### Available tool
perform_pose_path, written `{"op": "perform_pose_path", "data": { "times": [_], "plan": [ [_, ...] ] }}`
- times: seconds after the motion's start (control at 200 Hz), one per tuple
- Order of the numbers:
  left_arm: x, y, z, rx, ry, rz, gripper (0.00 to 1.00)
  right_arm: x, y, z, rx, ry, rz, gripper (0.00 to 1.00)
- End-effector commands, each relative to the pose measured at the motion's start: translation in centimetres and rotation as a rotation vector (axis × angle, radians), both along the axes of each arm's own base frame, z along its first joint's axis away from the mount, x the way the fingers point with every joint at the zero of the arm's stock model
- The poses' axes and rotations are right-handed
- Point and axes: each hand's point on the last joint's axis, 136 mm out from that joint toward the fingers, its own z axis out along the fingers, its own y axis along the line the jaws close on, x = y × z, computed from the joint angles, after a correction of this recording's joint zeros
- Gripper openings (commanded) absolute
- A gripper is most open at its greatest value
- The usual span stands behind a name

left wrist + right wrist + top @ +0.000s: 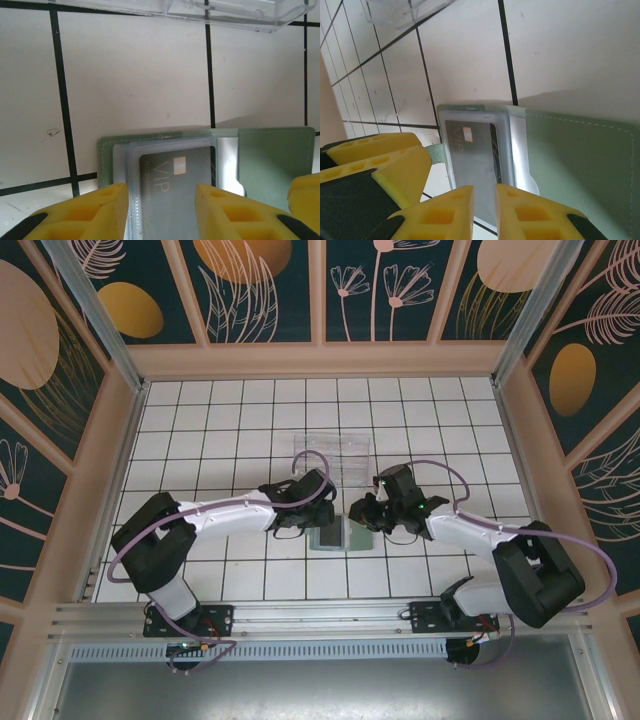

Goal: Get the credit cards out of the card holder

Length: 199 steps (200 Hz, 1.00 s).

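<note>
Left gripper (160, 212): hangs open astride the black card (172, 175) in the open wallet (272, 155), flat on the tiles (135, 75) near the clear tray (225, 12). Right gripper (484, 210): nearly closed at the card's edge, grip unclear. Best to pin wallet, slide card out flat.

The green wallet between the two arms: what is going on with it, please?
Both arms are working on the card holder, which lies open on the tiled table. A black card sits in its clear pocket and has not yet been taken out. The left gripper is open, with its jaws on either side of that card. The right gripper is close over the holder with its jaws almost closed. I cannot tell whether it pinches anything.
</note>
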Motion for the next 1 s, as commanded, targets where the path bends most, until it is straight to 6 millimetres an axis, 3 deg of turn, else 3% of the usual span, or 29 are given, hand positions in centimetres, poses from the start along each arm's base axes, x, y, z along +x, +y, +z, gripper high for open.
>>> {"op": "perform_pose_path", "data": {
  "times": [0.0,0.535,0.761,0.836,0.991],
  "plan": [
    [-0.9,1.4,-1.8,0.047,0.04,0.017,0.41,0.1,0.1,-0.7,-0.015,0.007,-0.013,0.19],
    [-1.8,1.5,-3.6,0.039,0.074,-0.007,0.35,-0.4,0.6,-1.5,-0.023,0.022,0.036,0.19],
    [-2.2,2.0,-4.2,0.048,0.08,-0.007,0.18,-0.6,1.0,-2.2,-0.034,-0.008,0.11,0.21],
    [-2.5,2.2,-5.3,0.066,0.1,-0.008,0.15,-1.0,1.6,-2.4,-0.007,-0.002,0.146,0.24],
    [-2.5,2.1,-5.5,0.064,0.104,-0.01,0.13,-1.4,2.1,-2.5,0.011,-0.003,0.166,0.26]
  ]
}}
